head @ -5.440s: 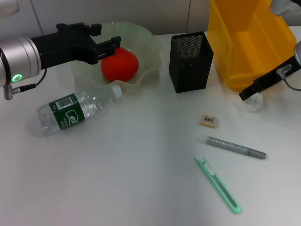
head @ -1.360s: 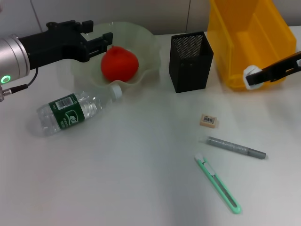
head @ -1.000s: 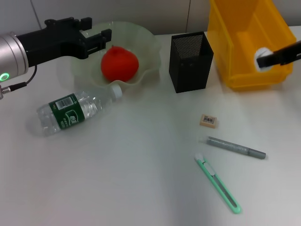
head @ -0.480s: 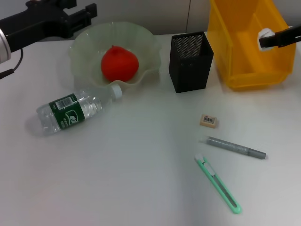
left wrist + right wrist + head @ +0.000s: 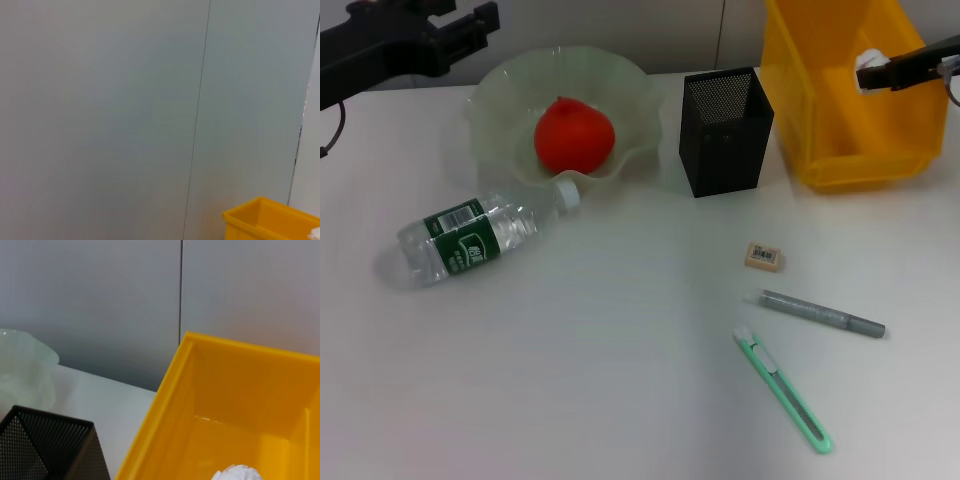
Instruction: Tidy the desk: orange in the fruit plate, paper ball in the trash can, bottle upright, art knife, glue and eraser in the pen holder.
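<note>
Since 5.4 s ago my right gripper (image 5: 876, 72) has risen from the worktop (image 5: 620, 350) in front of the bin and now sits over the yellow trash can (image 5: 820, 110) at the far right corner, its jaws closed on the paper ball (image 5: 869, 62); the right wrist view shows the ball (image 5: 239, 473) above the bin's inside (image 5: 235, 405). My left gripper (image 5: 470, 25) has drawn back from the bowl toward the far left corner, and I read its jaws as open and holding nothing. I see the orange (image 5: 575, 135) lying in the pale green fruit plate (image 5: 500, 90) near the far edge. Just in front of the plate, the bottle (image 5: 470, 238) lies on its side, cap pointing at the plate's rim. To the right of the plate stands the black mesh pen holder (image 5: 725, 130), close beside the trash can. Toward the near right corner lie 3 loose things: the eraser (image 5: 764, 257), then the grey glue (image 5: 820, 314) stick, then the green art knife (image 5: 783, 390) nearest the front edge, all apart from each other
</note>
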Robot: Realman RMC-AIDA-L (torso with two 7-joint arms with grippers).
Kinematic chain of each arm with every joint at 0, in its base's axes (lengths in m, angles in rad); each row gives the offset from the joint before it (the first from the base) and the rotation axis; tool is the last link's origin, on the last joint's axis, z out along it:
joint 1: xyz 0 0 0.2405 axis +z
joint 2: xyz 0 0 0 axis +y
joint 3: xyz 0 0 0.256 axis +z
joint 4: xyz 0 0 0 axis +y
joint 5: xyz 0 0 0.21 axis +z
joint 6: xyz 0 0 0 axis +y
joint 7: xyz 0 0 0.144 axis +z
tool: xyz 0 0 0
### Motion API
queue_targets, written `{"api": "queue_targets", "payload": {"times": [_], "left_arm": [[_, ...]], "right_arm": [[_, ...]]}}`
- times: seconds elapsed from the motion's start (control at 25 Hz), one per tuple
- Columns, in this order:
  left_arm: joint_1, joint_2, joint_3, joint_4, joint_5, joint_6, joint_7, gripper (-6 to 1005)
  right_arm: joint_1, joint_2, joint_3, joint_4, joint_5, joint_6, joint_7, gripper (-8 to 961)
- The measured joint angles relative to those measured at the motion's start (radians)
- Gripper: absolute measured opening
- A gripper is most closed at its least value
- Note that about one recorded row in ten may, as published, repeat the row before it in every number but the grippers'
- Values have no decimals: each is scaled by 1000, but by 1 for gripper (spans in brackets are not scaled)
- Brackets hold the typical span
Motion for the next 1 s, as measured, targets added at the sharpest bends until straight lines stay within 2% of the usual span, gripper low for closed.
{"api": "queue_targets", "payload": {"times": [0.8, 1.0], "left_arm": [[16, 1, -25, -38, -38, 2, 48, 570], [9, 3, -36, -53, -44, 17, 56, 570]], "right_arm": [[36, -2, -1, 130, 81, 102, -3, 392], [55, -19, 1, 169, 87, 105, 10, 394]]}}
